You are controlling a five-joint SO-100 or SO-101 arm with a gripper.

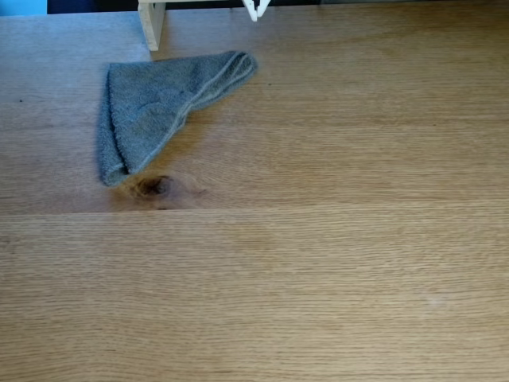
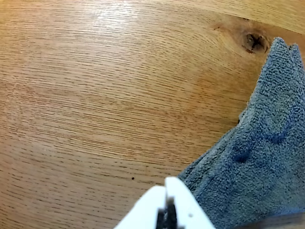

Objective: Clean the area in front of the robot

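Fixed view footage is taken up mostly by the surface (image 1: 318,263), a broad light-brown wood-grain top of wide planks that runs out of frame on every side but the top. A dark oval knot (image 1: 153,186) is seen left of centre, just beside the lower corner of a grey folded towel (image 1: 155,107), which lies flat in the upper left part of the surface. Of the robot, no more than two white pointed tips of the hand (image 1: 256,11) are seen at the top edge, cut off by the frame; the arm above them is out of view. The tips are drawn close together, with nothing held between them, and are set apart from the towel's nearest corner. A pale wooden post (image 1: 151,24) stands at the top edge, left of the hand, and its upper part is cut off too.

Closer detail is given by the wrist view. The hand (image 2: 167,188) enters from the bottom edge, its white fingers pressed together with a thin dark seam between them; nothing is gripped. The towel (image 2: 262,157) fills the lower right, its terry texture plainly made out, its far edge cut off by the frame. The knot (image 2: 252,41) is seen at the upper right, close to the towel's tip. Whether the fingertips touch the surface (image 2: 95,105) cannot be told.
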